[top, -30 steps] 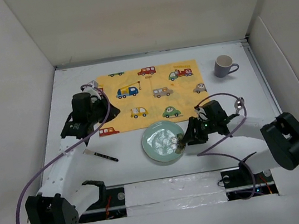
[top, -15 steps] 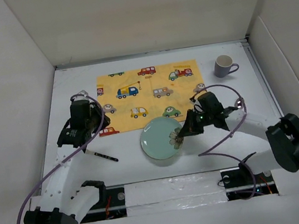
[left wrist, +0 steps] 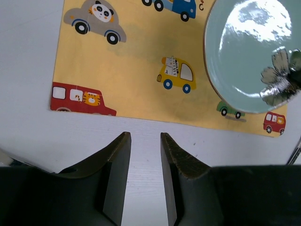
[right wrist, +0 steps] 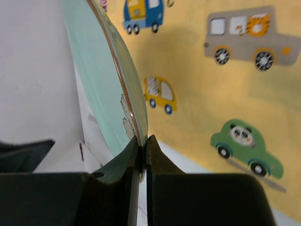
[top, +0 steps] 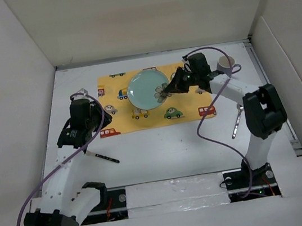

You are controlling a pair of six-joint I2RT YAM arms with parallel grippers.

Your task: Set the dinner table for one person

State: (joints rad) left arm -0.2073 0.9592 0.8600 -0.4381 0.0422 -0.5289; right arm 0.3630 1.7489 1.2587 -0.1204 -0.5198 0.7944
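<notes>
**Plate swings up across the placemat**

The right hand (top: 169, 89) has the pale green plate (top: 144, 86) pinched by its rim, and the wrist view shows the two fingers closed tight on the edge beside the flower print. Half a second ago that plate sat low in the frame, straddling the lower edge of the yellow car placemat (top: 157, 115). Now it is over the upper middle of the mat. The right arm, which was folded low on the right, is stretched far up the frame. From the right wrist the plate looks tilted, seen nearly edge-on; I cannot tell whether it touches the cloth.

With the arm gone from there, a silver utensil (top: 236, 122) shows on the white tabletop (top: 163, 156), right of the mat. The grey mug (top: 225, 63) stays at the upper right, now partly behind the arm.

The left hand (left wrist: 144, 136) has barely shifted in the last half second. A second ago it reached over the mat's left edge; now it hangs at that edge, a little up the frame from the mat's lower left corner, its fingers a narrow gap apart with nothing between them. The black-handled utensil (top: 103, 157) lies where it did, at lower left.

The tabletop spans the whole floor of the white-walled cell and carries everything.
</notes>
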